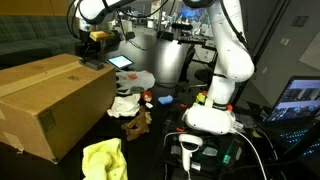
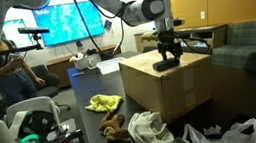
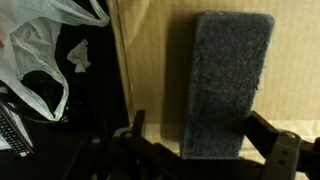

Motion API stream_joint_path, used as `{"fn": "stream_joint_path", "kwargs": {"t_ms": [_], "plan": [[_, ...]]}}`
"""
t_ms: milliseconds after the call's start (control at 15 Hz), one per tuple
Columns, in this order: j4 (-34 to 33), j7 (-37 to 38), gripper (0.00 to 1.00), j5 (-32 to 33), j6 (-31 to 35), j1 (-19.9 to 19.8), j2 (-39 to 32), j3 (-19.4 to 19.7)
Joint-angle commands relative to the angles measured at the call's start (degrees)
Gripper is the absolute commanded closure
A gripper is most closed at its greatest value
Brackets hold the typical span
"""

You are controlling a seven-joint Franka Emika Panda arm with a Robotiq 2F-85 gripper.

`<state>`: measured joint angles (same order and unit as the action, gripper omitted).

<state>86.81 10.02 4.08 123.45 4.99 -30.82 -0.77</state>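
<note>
Quick look at where we're at. The gripper [image 2: 170,55] hangs right over the top of the big cardboard box [image 1: 50,95], pointing straight down. The thing under it is a dark grey foam block [image 3: 228,85], sort of like a whiteboard eraser or a sponge, lying flat on the box top.

The fingers [image 3: 272,140] are spread wide with nothing in them. In the wrist view we can see one on each side of the block, with cardboard showing in the gaps, so they're not pressing on it. Whether the tips are resting on the box itself, we can't tell from these angles.

The bit that matters is the geometry. In the wrist view the block's long axis runs top to bottom, leaning just a touch, and the fingers sit left and right of it. That means the opening goes across the block's short width, not its length. The fingers bracket the block's lower end rather than its middle, and most of it stretches away toward the top of that view.

The block is also close to one edge of the box. Past that edge, down on the dark table [image 3: 95,100], we see a crumpled white plastic bag [image 3: 40,50], and in an exterior view a yellow cloth [image 1: 103,158] lies near the box.
</note>
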Motion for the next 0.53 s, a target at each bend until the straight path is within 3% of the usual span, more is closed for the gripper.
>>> {"fn": "stream_joint_path", "kwargs": {"t_ms": [0,400,467], "plan": [[-0.8,-3.9,0.00,-1.8,1.4,-1.6,-0.8,-0.5],[-1.6,-8.6,0.03,-2.6,0.9,-2.6,-1.5,-0.9],[-1.4,-9.1,0.26,-2.6,0.9,-2.6,-1.3,-1.0]]}}
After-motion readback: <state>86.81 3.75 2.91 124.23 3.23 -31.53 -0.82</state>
